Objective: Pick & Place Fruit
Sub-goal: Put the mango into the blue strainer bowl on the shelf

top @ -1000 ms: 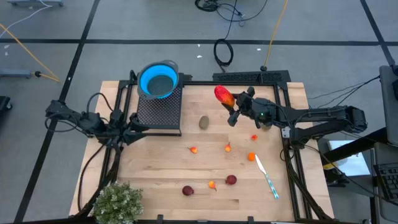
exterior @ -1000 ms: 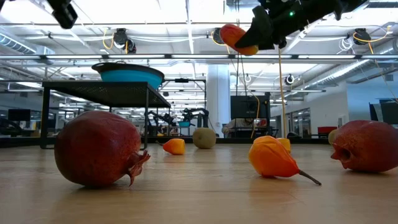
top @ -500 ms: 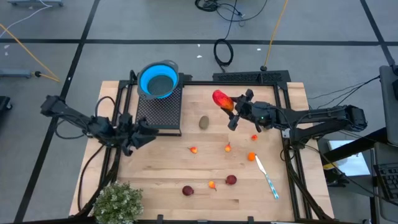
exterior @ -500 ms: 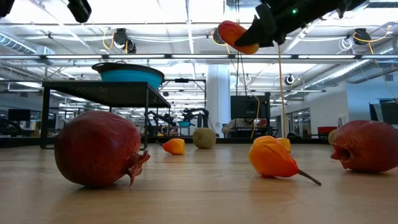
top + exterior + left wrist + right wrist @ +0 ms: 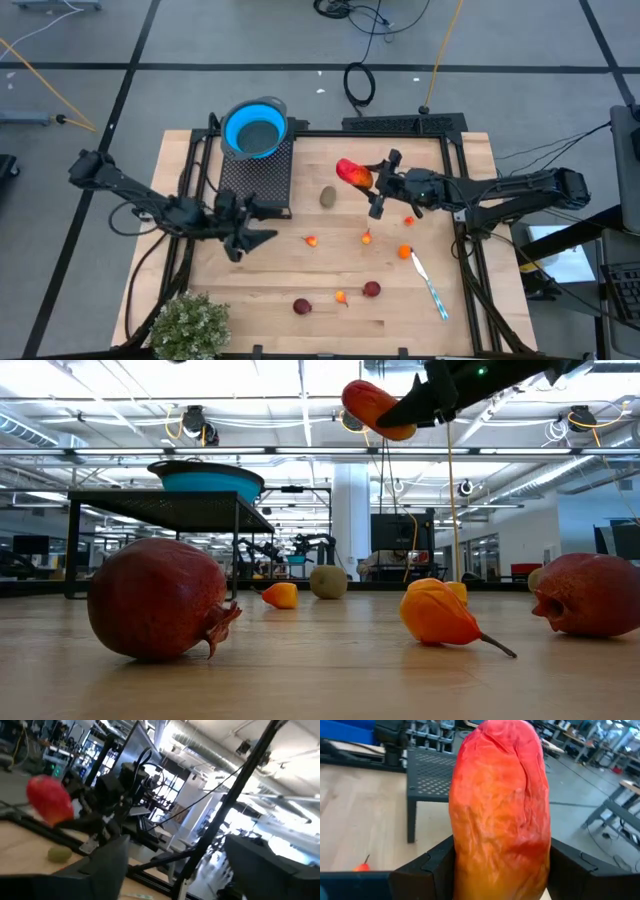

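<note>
Right gripper (image 5: 372, 192) clamps the red-orange fruit (image 5: 353, 172) aloft at table's one o'clock; left gripper (image 5: 252, 224), jaws apart, hovers at nine

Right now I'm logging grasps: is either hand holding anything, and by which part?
The right hand grips the red-orange fruit by its orange end. The left hand holds nothing.

The high view looks straight down on the whole table (image 5: 330, 300), while the low one sits at tabletop level, gazing across the boards into the room, a dark red ball (image 5: 160, 598) close up. Each wrist camera looks forward along its arm, and all four catch the red-orange oblong (image 5: 354, 173), which fills the right wrist's view.
</note>
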`<state>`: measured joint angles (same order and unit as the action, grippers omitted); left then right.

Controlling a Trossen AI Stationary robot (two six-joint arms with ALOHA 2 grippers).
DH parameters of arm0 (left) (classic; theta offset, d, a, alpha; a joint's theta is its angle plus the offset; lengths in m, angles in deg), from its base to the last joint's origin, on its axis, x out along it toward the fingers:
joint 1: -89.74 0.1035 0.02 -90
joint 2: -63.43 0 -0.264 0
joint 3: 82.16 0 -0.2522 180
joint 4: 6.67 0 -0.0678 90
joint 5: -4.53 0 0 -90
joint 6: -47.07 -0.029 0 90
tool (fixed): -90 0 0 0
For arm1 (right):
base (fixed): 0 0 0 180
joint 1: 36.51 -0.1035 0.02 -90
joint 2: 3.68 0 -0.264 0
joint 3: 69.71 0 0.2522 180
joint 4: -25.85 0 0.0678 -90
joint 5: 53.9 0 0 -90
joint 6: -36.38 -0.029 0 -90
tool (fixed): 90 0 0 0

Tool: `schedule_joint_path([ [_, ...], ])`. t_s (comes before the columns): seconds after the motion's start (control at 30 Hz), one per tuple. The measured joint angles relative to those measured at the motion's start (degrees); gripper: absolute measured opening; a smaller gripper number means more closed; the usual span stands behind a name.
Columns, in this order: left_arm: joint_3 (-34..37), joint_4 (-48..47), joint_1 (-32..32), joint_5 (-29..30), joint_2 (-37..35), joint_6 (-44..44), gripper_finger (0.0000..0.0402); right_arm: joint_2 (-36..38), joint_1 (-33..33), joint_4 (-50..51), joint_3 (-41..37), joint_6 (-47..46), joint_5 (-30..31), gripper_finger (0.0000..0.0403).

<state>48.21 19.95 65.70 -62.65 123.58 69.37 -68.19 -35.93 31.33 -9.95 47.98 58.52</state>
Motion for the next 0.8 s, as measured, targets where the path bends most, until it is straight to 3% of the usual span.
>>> schedule_joint_path([
  [0.17,-9.00,-6.14,1.73,2.56,6.80,-2.05,0.0395,0.00,-2.77,-0.37,0.00,2.06,0.27,0.0224],
  [0.37,-20.21,-24.12,5.44,3.28,12.65,2.56,0.0382,0.00,-6.19,-1.41,0.00,5.86,3.45,0.0223],
  [0.53,-28.17,-34.27,8.39,3.16,17.47,3.42,0.0394,0.00,-9.10,-5.04,0.00,8.04,5.16,0.0225],
  [0.8,-35.31,-37.20,11.52,-0.36,24.19,3.60,0.0396,0.02,-12.90,-12.64,0.00,12.10,7.78,0.0224],
])
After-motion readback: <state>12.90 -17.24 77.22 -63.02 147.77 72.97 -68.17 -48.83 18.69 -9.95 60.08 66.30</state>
